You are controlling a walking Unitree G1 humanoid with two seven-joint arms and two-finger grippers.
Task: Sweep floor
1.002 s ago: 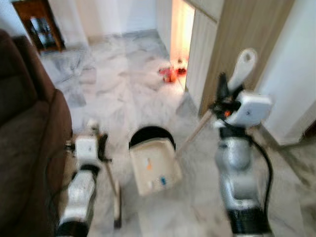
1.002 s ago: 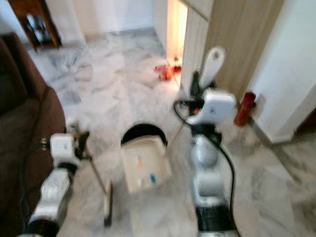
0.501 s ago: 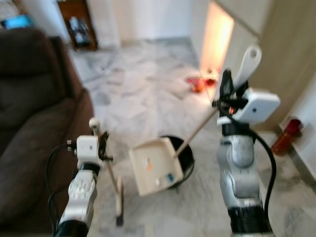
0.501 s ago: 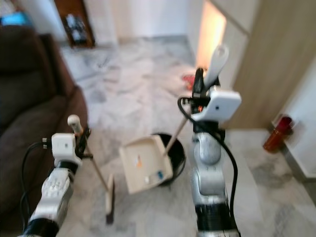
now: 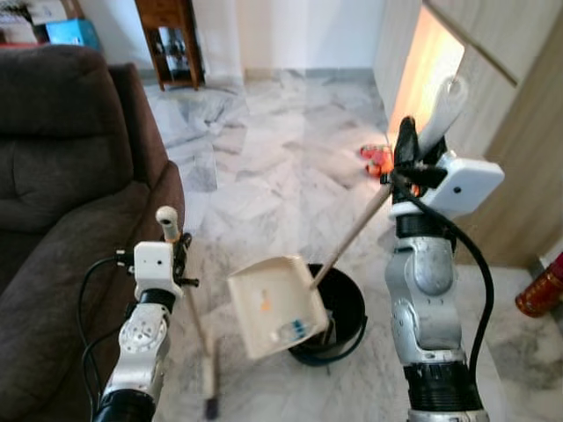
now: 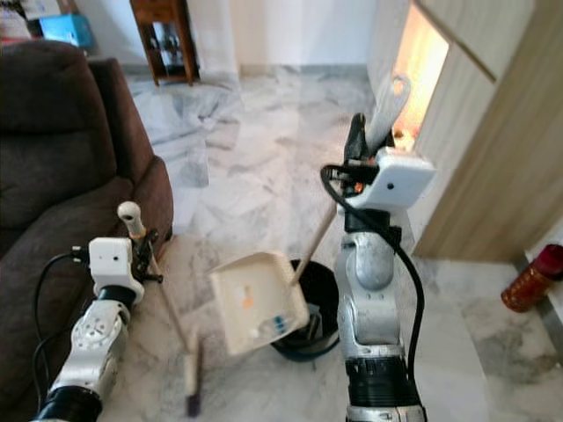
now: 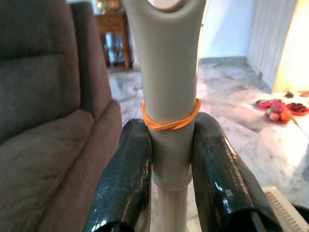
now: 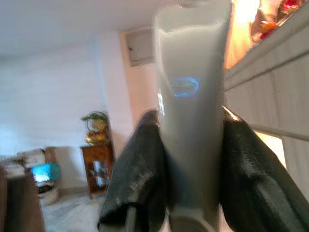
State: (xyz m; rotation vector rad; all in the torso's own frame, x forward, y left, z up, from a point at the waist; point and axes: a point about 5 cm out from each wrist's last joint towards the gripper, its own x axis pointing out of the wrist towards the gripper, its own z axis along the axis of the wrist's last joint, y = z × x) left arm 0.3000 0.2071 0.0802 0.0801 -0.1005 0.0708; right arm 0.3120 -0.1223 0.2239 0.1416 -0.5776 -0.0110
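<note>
My right gripper (image 5: 413, 156) is shut on the pale handle of a long-handled cream dustpan (image 5: 276, 304). The pan hangs tilted over the rim of a black bin (image 5: 345, 318), with small orange and blue bits lying in it. My left gripper (image 5: 176, 255) is shut on the pale handle of a broom (image 5: 208, 369), whose head rests on the marble floor to the left of the bin. In the left wrist view both fingers (image 7: 126, 179) clamp the broom handle (image 7: 169, 96), which has an orange rubber band around it. The right wrist view has the fingers (image 8: 140, 179) pressed on the dustpan handle (image 8: 190, 116).
A brown sofa (image 5: 62, 202) stands close on my left. Wooden cabinet panels (image 5: 519, 149) rise on the right, with a lit gap and red items (image 5: 378, 160) on the floor beside it. A red bottle (image 5: 538, 294) stands at the far right. A wooden stand (image 5: 171, 40) is far back.
The camera has swung, so the sofa and far room now show more. The dustpan has come over the black bin and hangs tilted above its rim. Both grips are unchanged.
</note>
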